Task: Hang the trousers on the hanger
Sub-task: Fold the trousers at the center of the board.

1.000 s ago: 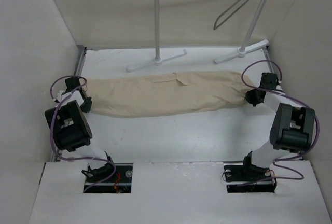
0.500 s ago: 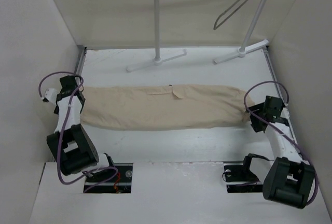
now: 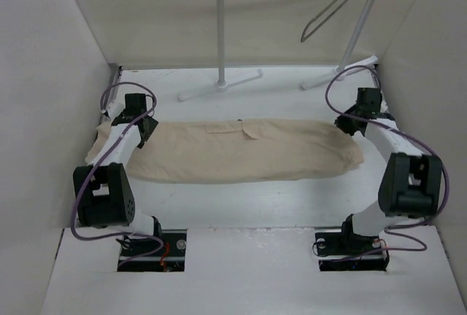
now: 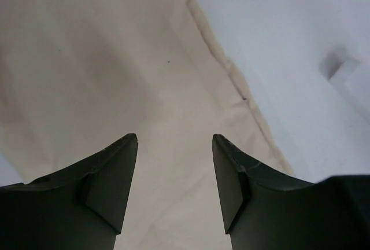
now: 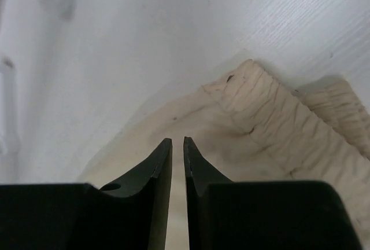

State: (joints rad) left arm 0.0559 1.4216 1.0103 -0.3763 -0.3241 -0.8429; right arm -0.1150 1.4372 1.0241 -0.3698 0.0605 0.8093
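- The trousers [image 3: 241, 151] lie flat and lengthwise across the table [image 3: 241, 202]. They are well apart from the hanger [image 3: 330, 10], which hangs on the rail of the white rack [image 3: 220, 38] at far right.
- My left gripper [image 4: 174, 139] has its fingers apart over the left end of the cloth, near the edge seam [image 4: 231, 76], with nothing between them. If I close here I may catch only the top layer, and the layers split on the lift.
- My right gripper [image 5: 176, 140] has its fingers almost together, with a thin gap and no cloth visibly in it. It sits over the corner by the gathered waistband [image 5: 272, 117]. If I go down like this I push the fabric instead of pinching it.
- With one weak grip, the long span sags, drags, and could foul the rack's feet.
- The hanger hangs free on thin wire. Any bump from cloth or arm likely swings it or knocks it off the rail.
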